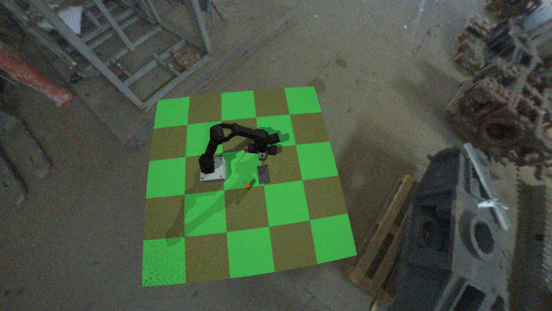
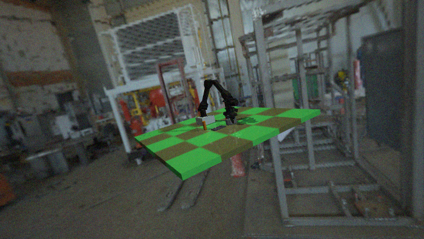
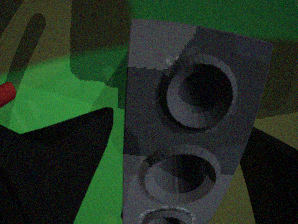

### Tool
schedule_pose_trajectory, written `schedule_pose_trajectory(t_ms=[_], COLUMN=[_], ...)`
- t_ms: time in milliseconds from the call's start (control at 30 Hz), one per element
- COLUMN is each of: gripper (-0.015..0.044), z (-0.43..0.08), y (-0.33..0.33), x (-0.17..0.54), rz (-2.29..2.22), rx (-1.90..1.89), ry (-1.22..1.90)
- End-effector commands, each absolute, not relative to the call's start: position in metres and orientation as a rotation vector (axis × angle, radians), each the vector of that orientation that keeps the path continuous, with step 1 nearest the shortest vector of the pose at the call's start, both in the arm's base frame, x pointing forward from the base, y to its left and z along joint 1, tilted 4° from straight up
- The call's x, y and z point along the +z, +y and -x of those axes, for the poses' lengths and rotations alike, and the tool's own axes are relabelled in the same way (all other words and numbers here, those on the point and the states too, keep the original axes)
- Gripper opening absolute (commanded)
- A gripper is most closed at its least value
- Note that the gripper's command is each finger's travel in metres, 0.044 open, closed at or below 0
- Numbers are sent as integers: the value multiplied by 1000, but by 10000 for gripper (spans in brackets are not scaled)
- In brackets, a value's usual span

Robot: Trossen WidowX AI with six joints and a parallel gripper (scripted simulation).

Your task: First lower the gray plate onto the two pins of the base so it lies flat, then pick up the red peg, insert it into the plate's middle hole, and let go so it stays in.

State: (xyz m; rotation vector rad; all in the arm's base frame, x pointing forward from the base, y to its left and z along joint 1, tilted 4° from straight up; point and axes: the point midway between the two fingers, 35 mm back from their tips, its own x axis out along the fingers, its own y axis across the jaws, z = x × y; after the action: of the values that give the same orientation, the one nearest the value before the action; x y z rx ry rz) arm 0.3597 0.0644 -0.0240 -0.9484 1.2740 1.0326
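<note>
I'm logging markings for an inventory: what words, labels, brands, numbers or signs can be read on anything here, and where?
None can be read anywhere.
Gray plate: no lettering seen.
Arm: too small and dark to tell.
Background machinery: too blurred to read.

Wrist view: we get only the red peg's tip, rest cut off at the left edge. Plate runs off the bottom, lowest hole cropped; both jaws cropped too. Base: pins too small for us to make out, top or exterior. Top view: arm covers part of the plate.
</note>
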Motion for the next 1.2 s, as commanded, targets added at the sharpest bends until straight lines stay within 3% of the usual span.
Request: schedule_pose_trajectory(t_ms=[0,67,300,467,1167], gripper=[230,177,131,0,0], z=[-359,-359,-359,-360,-370], y=[65,65,65,61,60], x=[-27,-27,-27,-24,40], rz=[942,942,942,929,931], rx=[1035,1035,1035,996,999], ry=[1278,1278,1278,1284,1282])
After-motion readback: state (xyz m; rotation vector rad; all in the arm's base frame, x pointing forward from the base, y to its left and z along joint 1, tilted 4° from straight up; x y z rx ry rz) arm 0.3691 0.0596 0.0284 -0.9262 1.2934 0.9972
